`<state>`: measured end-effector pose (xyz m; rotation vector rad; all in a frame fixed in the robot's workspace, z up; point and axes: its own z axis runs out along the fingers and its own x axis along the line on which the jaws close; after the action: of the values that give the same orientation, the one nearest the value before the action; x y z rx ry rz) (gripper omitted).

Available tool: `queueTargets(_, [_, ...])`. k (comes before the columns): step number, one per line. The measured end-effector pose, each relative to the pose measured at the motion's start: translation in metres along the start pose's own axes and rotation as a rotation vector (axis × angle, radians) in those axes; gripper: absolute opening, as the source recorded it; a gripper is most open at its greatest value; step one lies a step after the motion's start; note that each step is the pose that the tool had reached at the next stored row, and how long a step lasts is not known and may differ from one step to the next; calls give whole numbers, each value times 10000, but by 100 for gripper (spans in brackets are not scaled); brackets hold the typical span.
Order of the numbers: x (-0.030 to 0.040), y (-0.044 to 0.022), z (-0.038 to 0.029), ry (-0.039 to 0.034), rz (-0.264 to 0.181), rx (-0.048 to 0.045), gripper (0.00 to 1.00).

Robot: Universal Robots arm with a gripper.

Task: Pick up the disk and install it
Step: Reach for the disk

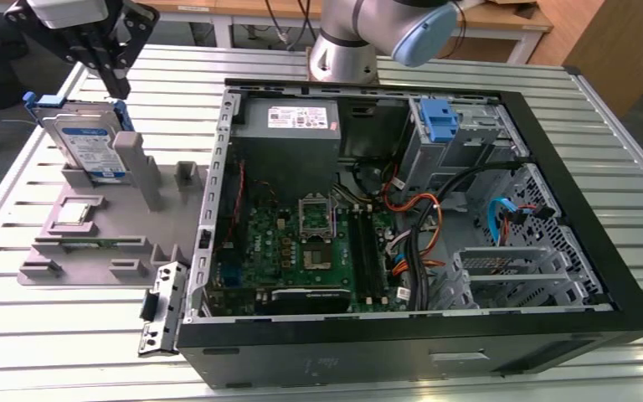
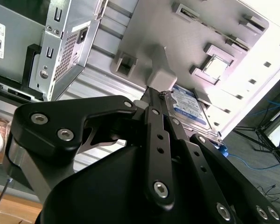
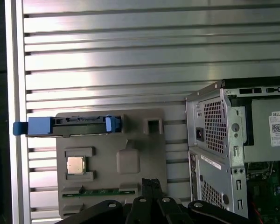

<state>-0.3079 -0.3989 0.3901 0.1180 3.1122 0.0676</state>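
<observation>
- The gripper [image 1: 120,87] is hanging at 12 o'clock of the disk [image 1: 84,144] in the exterior view. Its tips are sitting just above the disk's upper edge, at the end nearer the computer case [image 1: 411,360]. Cannot tell if they are touching it.
- The fingers are sitting pressed together with nothing between them, and they are looking the same in the first wrist view [image 3: 151,186].
- The disk is standing on edge in a slot of the gray holder [image 1: 110,243] on the table [image 1: 31,352], at about 9 o'clock of the case. It is not lifted and not installed.
- Risk: with the jaws closed, any drop is likely ending in a jab on the carrier's top edge instead of a grasp. That could be tipping the disk in its slot or bending a blue tab.
- Risk: the gray post [image 1: 131,155] is standing just beside the disk at its 3 o'clock. An opened finger on that side could be striking it.
- Risk: an off-centre pinch near one end is likely tilting the disk on the lift and jamming it against the slot walls.
- Risk: inside the case, cables [image 1: 501,213] are crossing near the bays, with the blue latch [image 1: 439,121] upright at 1 o'clock. A carried disk could be snagging on either.
</observation>
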Motion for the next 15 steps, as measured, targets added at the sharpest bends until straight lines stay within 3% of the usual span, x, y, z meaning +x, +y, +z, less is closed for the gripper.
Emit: queueTargets(15, [128, -10, -2, -3, 0, 0, 10])
